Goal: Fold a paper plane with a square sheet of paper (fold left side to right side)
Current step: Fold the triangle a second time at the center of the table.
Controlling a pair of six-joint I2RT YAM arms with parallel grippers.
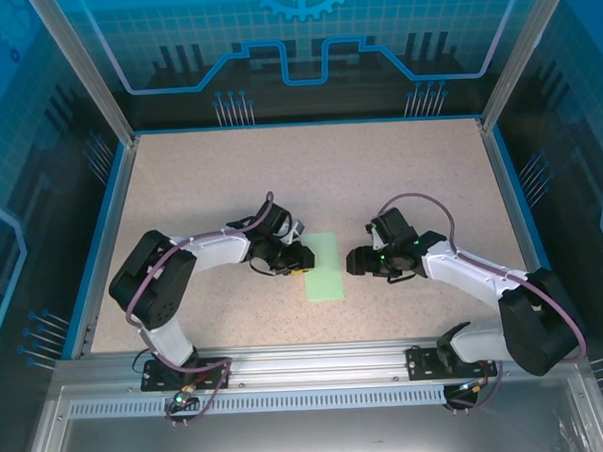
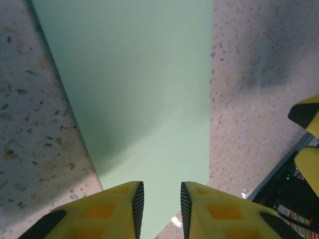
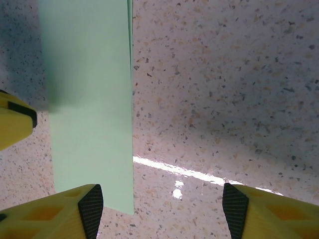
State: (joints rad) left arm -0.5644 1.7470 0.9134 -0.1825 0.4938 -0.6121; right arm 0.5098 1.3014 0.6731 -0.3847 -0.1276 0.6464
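From the overhead camera I see the green sheet of paper (image 1: 323, 268) lying flat near the middle of the speckled table (image 1: 229, 179), between the two arms; it reads as a narrow rectangle rather than a square, its long sides running away from the bases. The left gripper (image 1: 301, 257) sits low at the sheet's left long edge; the right gripper (image 1: 353, 262) is just beside the right long edge, with a thin strip of bare table between. The two face each other across the paper.

On my left wrist feed the sheet (image 2: 134, 84) stretches away from the gripper (image 2: 159, 206) over the table (image 2: 30, 124); the yellow fingers (image 2: 117, 209) stand only a little apart, a slim gap between their black pads, and through it I see paper lying flat; nothing is pinched between them that I can make out. Whether the pads touch the sheet I cannot tell.

On the right wrist feed the gripper (image 3: 162, 206) has its jaws spread wide, holding nothing; between them I see bare table (image 3: 224, 74) and the sheet's near corner, which lies just inside the finger (image 3: 75, 209) at the view's left. The sheet (image 3: 89, 99) runs up that side; near the top its edge shows a second layer, so it is doubled there.
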